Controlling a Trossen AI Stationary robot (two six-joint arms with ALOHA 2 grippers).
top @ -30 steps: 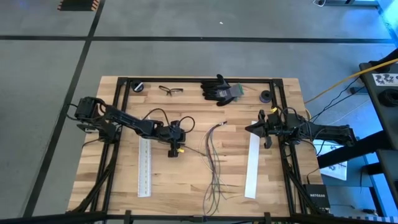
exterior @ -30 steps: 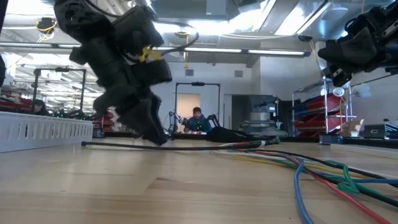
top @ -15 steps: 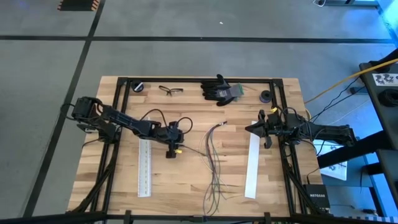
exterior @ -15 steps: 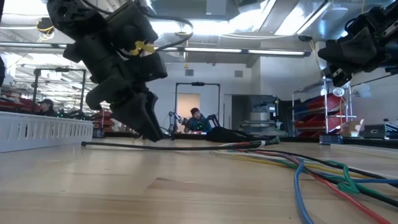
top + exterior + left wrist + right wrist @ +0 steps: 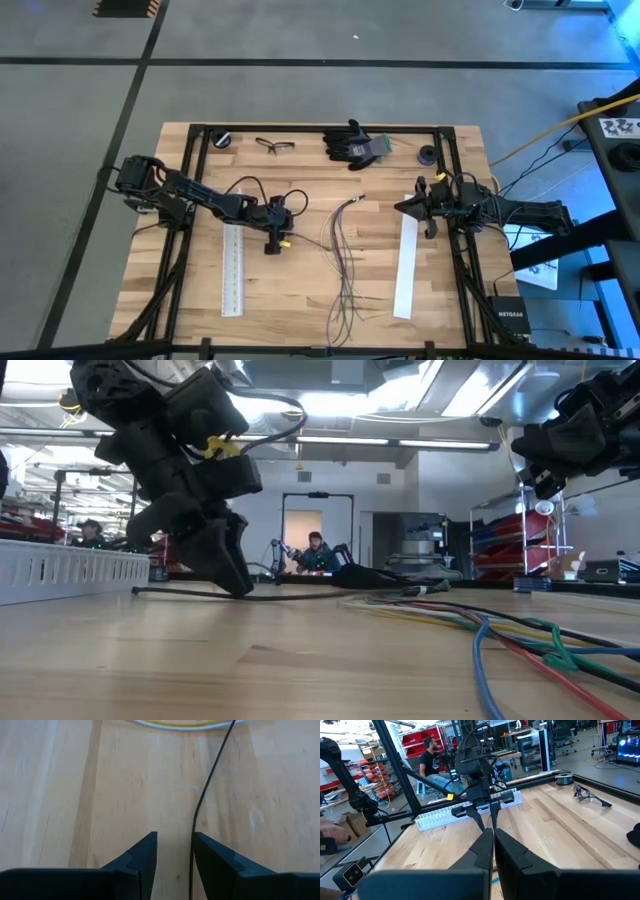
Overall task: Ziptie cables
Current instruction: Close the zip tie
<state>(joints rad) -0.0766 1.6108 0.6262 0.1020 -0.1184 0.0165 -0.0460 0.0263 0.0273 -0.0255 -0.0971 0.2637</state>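
The cables [image 5: 343, 255] lie loose near the table's middle, joined at their far end [image 5: 360, 199] and splaying toward the near edge. They show as coloured strands [image 5: 480, 625] in the low view. My left gripper [image 5: 271, 247] is left of them, pointing down with its tips [image 5: 232, 585] at the tabletop. It is open [image 5: 175, 855], and a thin dark strand [image 5: 212, 765] lying on the wood [image 5: 300, 597] runs between its fingers. My right gripper [image 5: 403, 208] is shut [image 5: 493, 845] and hovers over the far end of the right white strip. My left gripper comes from above, pointing down, with its fingers on either side of the thin dark strand [image 5: 193, 845]. The strand runs close along the inner side of one finger [image 5: 210, 860]. Whether that finger touches it, I cannot tell. The strand lies flat on the table.
Two long white strips lie on the wood, one left [image 5: 233, 268] and one right [image 5: 404, 268]. Along the far edge sit black gloves [image 5: 352, 143], safety glasses [image 5: 274, 145] and two small black round parts [image 5: 221, 138] [image 5: 427, 154]. Black frame rails border the table. People sit in the room beyond [image 5: 317, 550].
My left gripper has shifted a little toward the table's left edge, staying low at the tabletop. The cables and my right arm have kept still.
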